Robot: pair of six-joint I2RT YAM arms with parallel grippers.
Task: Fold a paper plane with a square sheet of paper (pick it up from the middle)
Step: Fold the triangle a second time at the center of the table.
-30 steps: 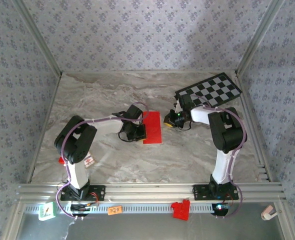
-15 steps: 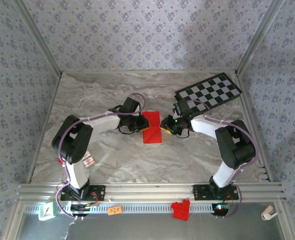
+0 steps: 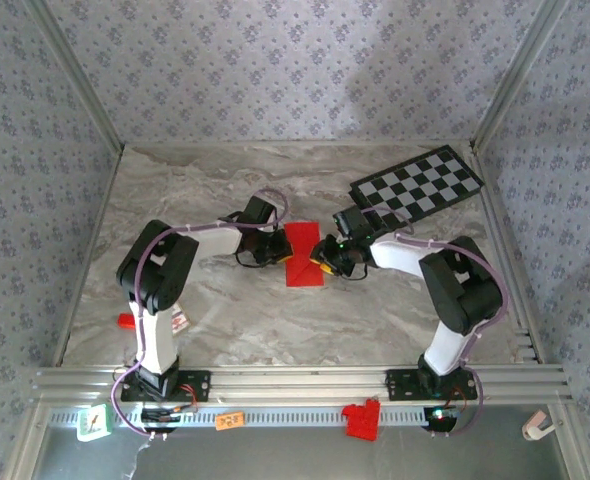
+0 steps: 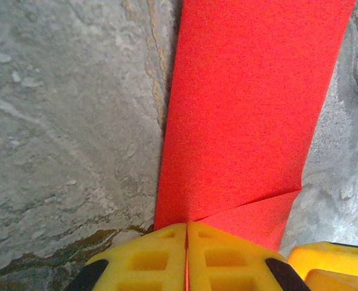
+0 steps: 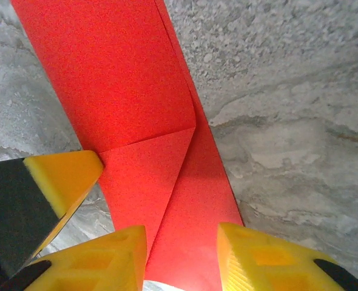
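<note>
Marble bench (image 3: 225, 320), red paper (image 3: 302, 240) folded to narrow strip, one corner creased over; left jaws closed, right jaws apart.

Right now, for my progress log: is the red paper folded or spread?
Folded: the red paper shows a corner flap creased diagonally over it.
</note>
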